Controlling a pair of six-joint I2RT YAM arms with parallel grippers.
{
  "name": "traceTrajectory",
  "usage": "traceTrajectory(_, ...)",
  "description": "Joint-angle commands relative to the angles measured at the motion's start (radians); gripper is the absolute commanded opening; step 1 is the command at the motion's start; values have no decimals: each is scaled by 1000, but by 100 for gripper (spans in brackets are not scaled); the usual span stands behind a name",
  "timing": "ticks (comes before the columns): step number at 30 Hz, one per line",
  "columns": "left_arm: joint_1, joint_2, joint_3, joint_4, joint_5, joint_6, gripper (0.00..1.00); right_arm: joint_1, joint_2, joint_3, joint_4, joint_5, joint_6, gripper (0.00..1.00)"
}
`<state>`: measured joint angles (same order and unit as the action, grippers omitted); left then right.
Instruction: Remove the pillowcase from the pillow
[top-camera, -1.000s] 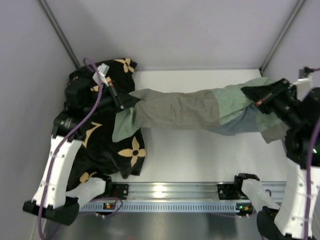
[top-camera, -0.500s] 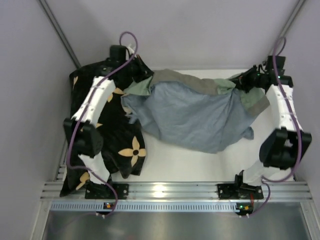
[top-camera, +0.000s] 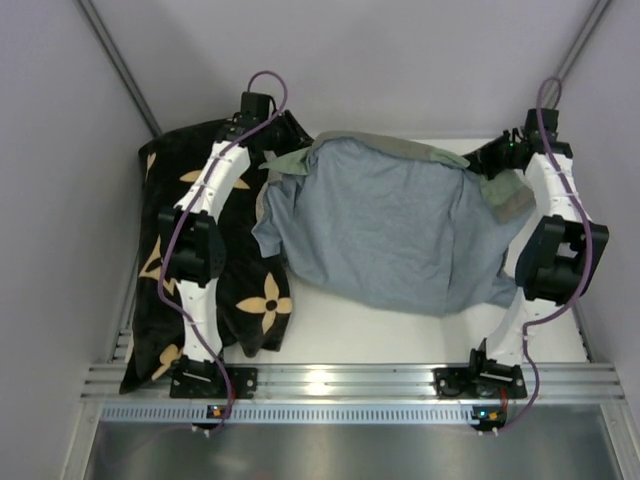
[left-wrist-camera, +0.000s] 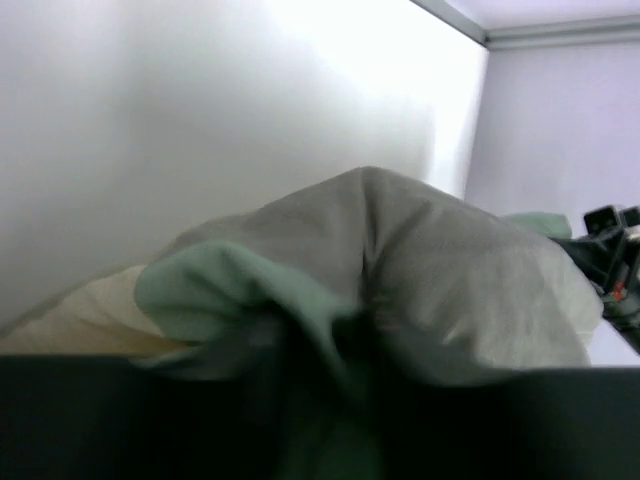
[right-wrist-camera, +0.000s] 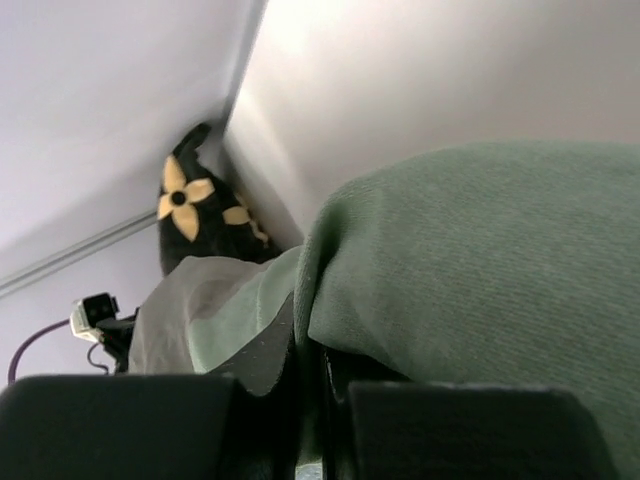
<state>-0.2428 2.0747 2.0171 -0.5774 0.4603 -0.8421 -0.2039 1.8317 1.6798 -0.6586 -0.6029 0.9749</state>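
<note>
The pillowcase (top-camera: 390, 230) lies spread over the far half of the table, plain blue-grey side up, with olive and pale green patches along its far edge. My left gripper (top-camera: 290, 140) is opening at its far left corner, and my right gripper (top-camera: 492, 160) is shut on its far right corner. In the left wrist view the gathered olive and green fabric (left-wrist-camera: 450, 280) fills the jaws of the left gripper (left-wrist-camera: 340, 370). In the right wrist view green fabric (right-wrist-camera: 480, 260) is pinched in the right gripper (right-wrist-camera: 310, 370). The cream-white pillow is hidden or out of view.
A black cushion with tan flower motifs (top-camera: 250, 290) lies along the table's left side under the left arm; it also shows in the right wrist view (right-wrist-camera: 190, 215). Walls stand close behind the table. A metal rail (top-camera: 340, 380) runs along the near edge.
Both arms have reached out to the table's far edge. The pillowcase, first stretched as a narrow band between them, now hangs down spread wide with its blue-grey side showing.
</note>
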Motion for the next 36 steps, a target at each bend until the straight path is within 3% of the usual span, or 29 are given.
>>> traceTrajectory(1, 2, 91, 54, -52, -84, 26, 49, 0, 99, 53, 36, 34, -11, 2)
traceTrajectory(3, 2, 117, 118, -76, -129, 57, 69, -2, 130, 86, 34, 67, -39, 9)
traceTrajectory(5, -3, 102, 123, -99, -225, 113, 82, -5, 173, 109, 34, 92, -65, 25)
traceTrajectory(9, -29, -43, 68, -131, -466, 240, 87, -5, 202, 146, 33, 163, -203, 57)
traceTrajectory(13, -137, -189, 0, -139, -638, 360, 89, 4, 140, 126, 30, 233, -300, 65)
traceTrajectory(18, -341, -277, -38, -148, -675, 454, 89, 27, -105, -11, 33, 356, -378, 70)
traceTrajectory(21, -496, -257, -35, -147, -592, 443, 88, 50, -256, -135, 31, 397, -403, 72)
traceTrajectory(25, -631, -187, -31, -147, -618, 437, 88, 63, -442, -349, 33, 401, -416, 73)
traceTrajectory(31, -762, -113, 2, -145, -655, 403, 88, 64, -718, -606, 31, 433, -393, 69)
traceTrajectory(36, -811, -21, 58, -145, -621, 368, 88, 63, -841, -670, -38, 511, -419, 65)
